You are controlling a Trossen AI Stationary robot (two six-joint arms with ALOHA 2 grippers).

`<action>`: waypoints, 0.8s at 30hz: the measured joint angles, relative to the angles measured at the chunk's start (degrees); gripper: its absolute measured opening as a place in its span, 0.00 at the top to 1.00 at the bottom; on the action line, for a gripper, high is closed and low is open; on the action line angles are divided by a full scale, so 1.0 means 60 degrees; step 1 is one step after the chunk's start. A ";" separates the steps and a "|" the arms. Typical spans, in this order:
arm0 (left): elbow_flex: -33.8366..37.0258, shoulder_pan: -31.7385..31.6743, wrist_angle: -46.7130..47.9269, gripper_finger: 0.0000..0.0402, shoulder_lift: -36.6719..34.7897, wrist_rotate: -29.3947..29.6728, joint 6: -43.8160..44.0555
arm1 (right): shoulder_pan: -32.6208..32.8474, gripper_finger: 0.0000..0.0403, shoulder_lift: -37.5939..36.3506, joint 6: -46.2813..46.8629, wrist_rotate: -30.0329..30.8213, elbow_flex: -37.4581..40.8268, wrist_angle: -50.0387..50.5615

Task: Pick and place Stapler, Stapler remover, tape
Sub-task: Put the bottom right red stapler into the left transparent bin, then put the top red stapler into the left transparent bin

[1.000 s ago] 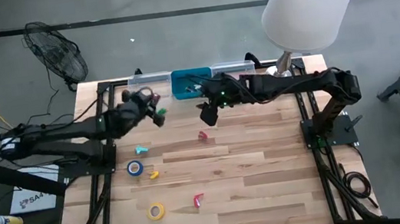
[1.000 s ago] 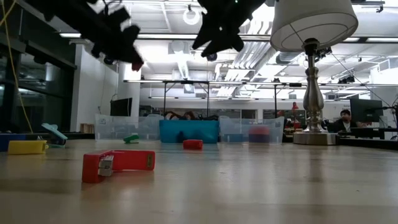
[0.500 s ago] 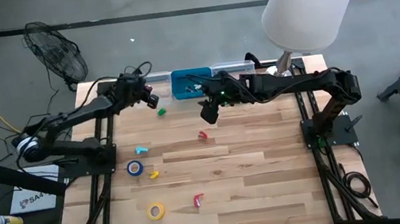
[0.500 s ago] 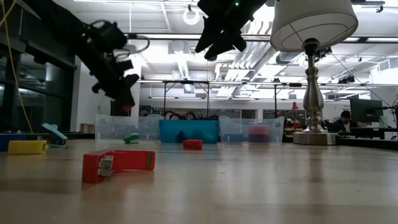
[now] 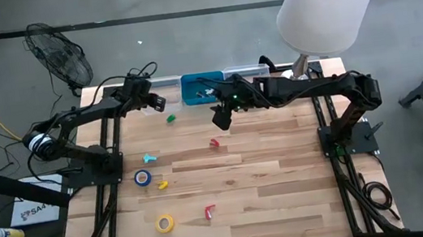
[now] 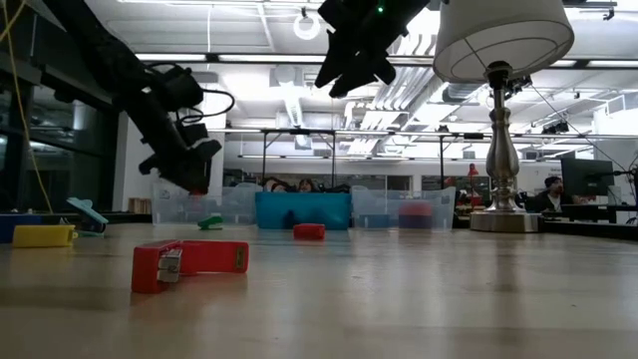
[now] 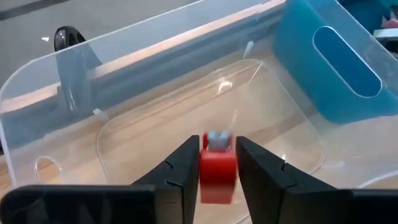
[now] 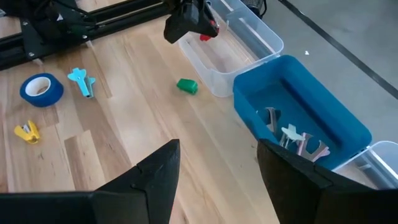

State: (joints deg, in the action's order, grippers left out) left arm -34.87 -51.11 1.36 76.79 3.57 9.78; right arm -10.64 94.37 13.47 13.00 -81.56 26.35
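My left gripper (image 5: 156,103) hangs over the clear bin (image 5: 160,85) at the far edge, shut on a small red stapler (image 7: 217,169) with a grey metal end. My right gripper (image 5: 220,119) hovers open above the table, near the blue bin (image 5: 202,88). A blue tape roll (image 5: 143,176) and a yellow tape roll (image 5: 164,222) lie flat on the wood. No pink roll shows. A light-blue staple remover (image 5: 149,158) lies near the blue roll. A red stapler (image 6: 189,262) lies on the table's near part. My left gripper pinches the small red stapler by its two flat sides (image 7: 206,173) between its two fingers. The fingers slant down toward the far edge. The stapler is lifted clear above the clear bin's floor (image 7: 168,134), grey end pointing away from the wrist.
Small green (image 5: 170,118), red (image 5: 215,143) and yellow (image 5: 162,185) pieces lie scattered on the table. The blue bin holds several staple removers (image 8: 292,134). Another clear bin (image 5: 248,72) and a lamp (image 5: 330,0) stand at the far right.
My left gripper has moved toward the far edge, from above the green piece to over the clear bin, and has come down, keeping the red stapler between its fingers.
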 joint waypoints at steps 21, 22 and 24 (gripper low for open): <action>0.0000 -0.0040 -0.1073 0.66 -0.1451 -0.1589 -0.0805 | -0.0218 0.49 0.0577 0.0516 -0.0433 -0.0011 0.0487; 0.0000 -0.0040 -0.1043 0.66 -0.1681 -0.1799 -0.0919 | -0.0173 0.49 0.0655 0.0515 -0.0431 -0.0011 0.0542; 0.0000 -0.0044 -0.0994 0.66 -0.2159 -0.2225 -0.1084 | -0.0054 0.49 0.0824 0.0499 -0.0342 -0.0011 0.0601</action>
State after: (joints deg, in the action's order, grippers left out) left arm -34.87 -51.37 -4.60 63.84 -9.78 3.27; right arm -10.97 99.31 16.47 10.95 -81.62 29.95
